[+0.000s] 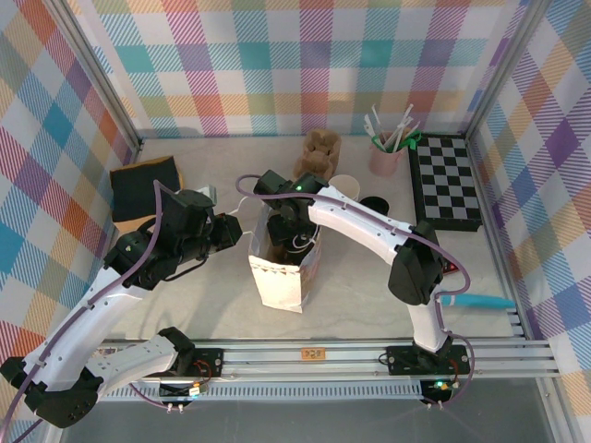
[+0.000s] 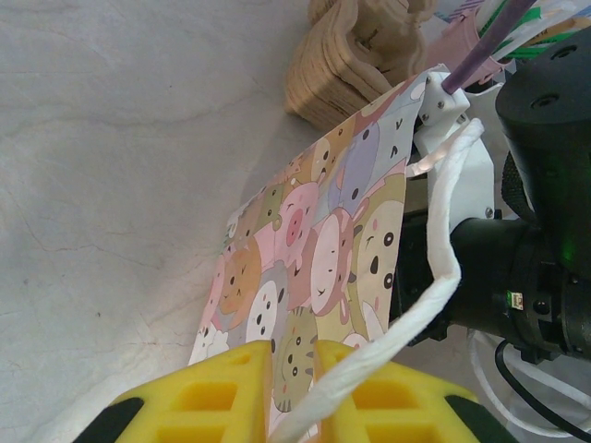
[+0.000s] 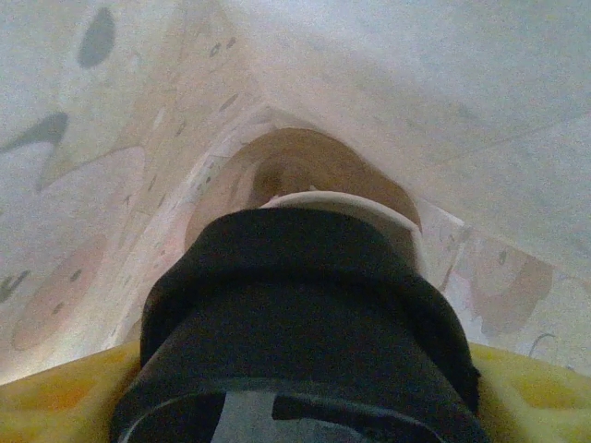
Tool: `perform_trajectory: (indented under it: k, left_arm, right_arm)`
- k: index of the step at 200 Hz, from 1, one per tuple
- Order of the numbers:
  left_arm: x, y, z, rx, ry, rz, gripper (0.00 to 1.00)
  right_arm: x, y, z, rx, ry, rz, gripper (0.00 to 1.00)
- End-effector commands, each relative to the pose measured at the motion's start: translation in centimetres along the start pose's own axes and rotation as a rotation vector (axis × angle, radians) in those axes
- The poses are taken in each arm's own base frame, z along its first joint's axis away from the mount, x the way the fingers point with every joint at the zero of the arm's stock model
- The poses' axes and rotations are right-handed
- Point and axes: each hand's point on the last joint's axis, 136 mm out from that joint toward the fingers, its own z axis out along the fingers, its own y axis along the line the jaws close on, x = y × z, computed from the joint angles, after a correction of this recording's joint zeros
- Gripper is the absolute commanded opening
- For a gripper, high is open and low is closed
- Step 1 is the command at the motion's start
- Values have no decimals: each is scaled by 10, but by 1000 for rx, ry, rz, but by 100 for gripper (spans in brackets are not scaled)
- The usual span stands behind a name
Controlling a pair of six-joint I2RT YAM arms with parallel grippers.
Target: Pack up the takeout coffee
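L fingers closed on bag's white rope handle; bag stands upright mid-table. R fingers are inside the bag, gripping coffee, black lid twd cam.

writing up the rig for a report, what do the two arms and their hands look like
The left arm and right arm have white shell links with black joints and black bases, a purple cable looping along each. A small green light glows on the right wrist. The left hand and right hand have bright yellow fingers, the left's with square recesses.
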Motion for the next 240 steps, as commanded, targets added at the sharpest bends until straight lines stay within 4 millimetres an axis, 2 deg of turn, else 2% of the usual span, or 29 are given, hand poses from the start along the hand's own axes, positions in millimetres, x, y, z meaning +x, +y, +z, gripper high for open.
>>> perform_trajectory:
  k: [1,240]
  left_arm:
    - [3,7,-2,-19,8,4,19]
    - [2,6,-4,-12,3,3,19]
  right_arm:
    - [21,1,25,6,95,0,62]
    - [23,2,26,1,104,1,62]
